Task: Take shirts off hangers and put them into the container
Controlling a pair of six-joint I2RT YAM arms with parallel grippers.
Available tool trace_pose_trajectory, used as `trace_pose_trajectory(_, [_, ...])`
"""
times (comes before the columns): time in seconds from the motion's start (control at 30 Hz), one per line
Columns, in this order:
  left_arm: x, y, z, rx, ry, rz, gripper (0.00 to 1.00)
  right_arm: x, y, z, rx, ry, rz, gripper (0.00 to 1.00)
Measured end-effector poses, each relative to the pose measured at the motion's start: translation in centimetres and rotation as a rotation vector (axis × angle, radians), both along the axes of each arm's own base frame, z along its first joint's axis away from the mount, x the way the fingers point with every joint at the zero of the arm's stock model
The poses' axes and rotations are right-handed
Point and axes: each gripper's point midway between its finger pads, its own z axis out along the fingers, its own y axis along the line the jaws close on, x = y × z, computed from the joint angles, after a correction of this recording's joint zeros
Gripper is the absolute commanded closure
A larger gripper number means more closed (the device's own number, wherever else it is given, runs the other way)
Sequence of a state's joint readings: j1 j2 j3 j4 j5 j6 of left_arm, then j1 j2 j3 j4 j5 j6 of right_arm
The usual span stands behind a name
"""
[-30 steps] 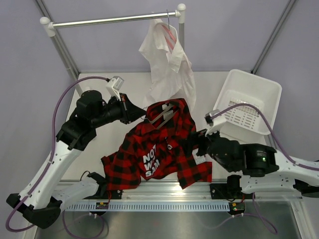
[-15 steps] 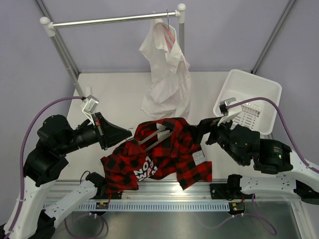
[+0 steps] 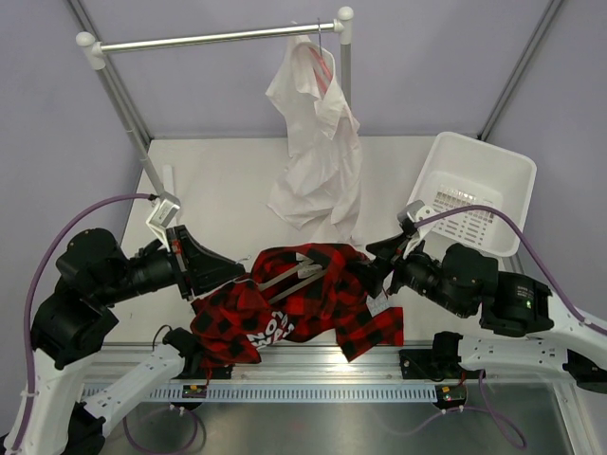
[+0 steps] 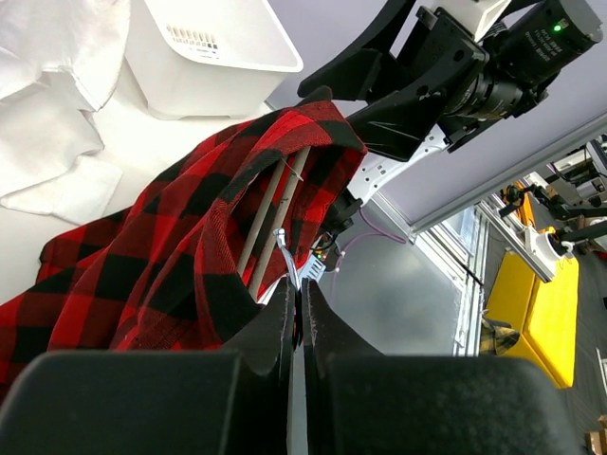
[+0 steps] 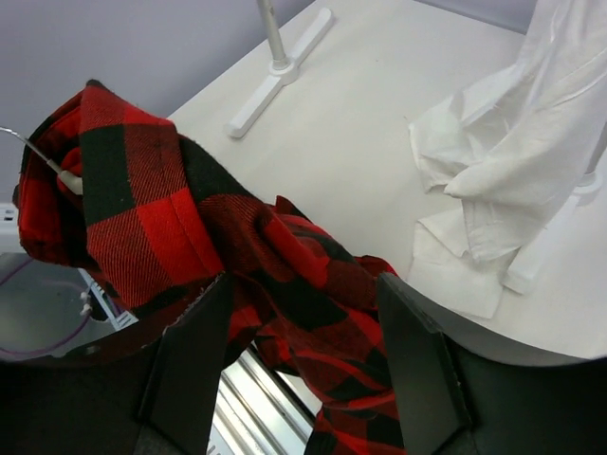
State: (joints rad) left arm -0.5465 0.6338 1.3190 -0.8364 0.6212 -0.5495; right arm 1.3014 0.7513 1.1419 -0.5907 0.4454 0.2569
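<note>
Two arms are meeting over the near edge of the desk [image 3: 228, 180], with the red-and-black plaid shirt [image 3: 313, 294] strung between them. The left gripper [image 3: 245, 272] is reaching in from the left, and in its wrist view its fingers [image 4: 270, 332] are pressing together on the thin metal hook [image 4: 285, 248] of the grey-brown hanger [image 3: 285, 275], whose bars are running up under the plaid cloth. The shirt is draping over that hanger and bunching down toward the desk's front edge, and white printed lettering is showing on its lower left part. The right gripper [image 3: 372, 265] is coming at the shirt's right side; in its wrist view its fingers [image 5: 194, 351] are standing wide apart, straddling a fold of the plaid fabric. Farther back on the right, the white container [image 3: 493, 161] is sitting on the desk, well apart from the plaid shirt, with nothing showing inside it. At the far end, the white shirt [image 3: 318, 142] is hanging on the pink hanger [image 3: 324, 64], which is hooking over the silver rail [image 3: 218, 38], and the shirt's lower folds are resting on the desk.
</note>
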Motion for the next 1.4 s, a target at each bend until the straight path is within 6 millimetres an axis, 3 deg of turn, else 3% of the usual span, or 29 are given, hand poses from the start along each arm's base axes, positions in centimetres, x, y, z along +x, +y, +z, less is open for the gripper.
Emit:
trace_pose_trajectory(0.2, [-0.3, 0.1, 0.7, -0.011, -0.013, -0.008, 1.0, -1.1, 0.6, -1.2, 0.01, 0.014, 0.072, 0.35])
trace_pose_trajectory(0.37, [-0.5, 0.1, 1.6, -0.021, -0.03, -0.012, 1.0, -1.7, 1.5, -3.7, -0.022, 0.047, 0.111, 0.42])
trace_pose_trajectory(0.5, [-0.5, 0.1, 1.7, -0.021, -0.03, -0.015, 1.0, -1.8, 1.6, -4.7, -0.042, 0.063, 0.113, 0.74])
trace_pose_trajectory(0.67, [-0.5, 0.1, 1.7, -0.021, -0.03, -0.014, 1.0, -1.4, 1.1, -4.4, -0.04, 0.063, 0.084, 0.99])
trace_pose_trajectory(0.8, [-0.4, 0.0, 1.4, -0.02, -0.027, -0.014, 1.0, -0.2, -0.5, -3.0, -0.059, 0.051, -0.011, 1.0])
trace_pose_trajectory(1.03, [0.2, -0.4, -3.1, 0.021, 0.068, -0.011, 1.0, 2.2, -3.5, 2.4, -0.03, 0.005, -0.211, 1.0])
trace_pose_trajectory(1.23, [0.1, -0.5, -4.9, 0.032, 0.111, -0.018, 1.0, 3.5, -4.4, 6.4, -0.01, -0.033, -0.308, 1.0])
trace_pose_trajectory(1.4, [-0.4, -0.4, -4.1, 0.009, 0.078, -0.027, 1.0, 4.7, -5.0, 5.8, -0.05, -0.04, -0.407, 1.0])
